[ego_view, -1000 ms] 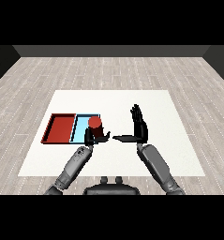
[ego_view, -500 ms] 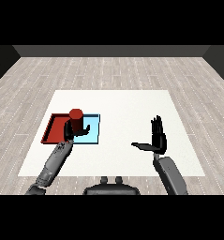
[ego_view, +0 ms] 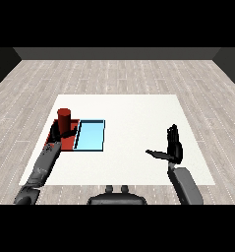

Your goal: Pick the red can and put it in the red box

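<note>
Setting: grey plank floor runs around the white table (ego_view: 138,113) you are working at, with a dark wall behind it.
Trays: you see the red tray (ego_view: 70,141) and the light blue tray (ego_view: 91,136) side by side at the table's left, their long edges touching or nearly so; the red one is the outer of the two.
Red can: your target, the red can (ego_view: 64,120), stands upright over the red tray, its lower part hidden behind the hand, so you cannot tell whether its base rests on the tray floor.
Left hand: your left hand (ego_view: 58,134) sits over the red tray with its fingers curled round the lower half of the can, the grey forearm running back to the lower left corner.
Right hand: your right hand (ego_view: 174,149) is well apart from both trays, raised over the right side of the table, fingers straight and pointing up, thumb stretched out to the left, holding nothing.
</note>
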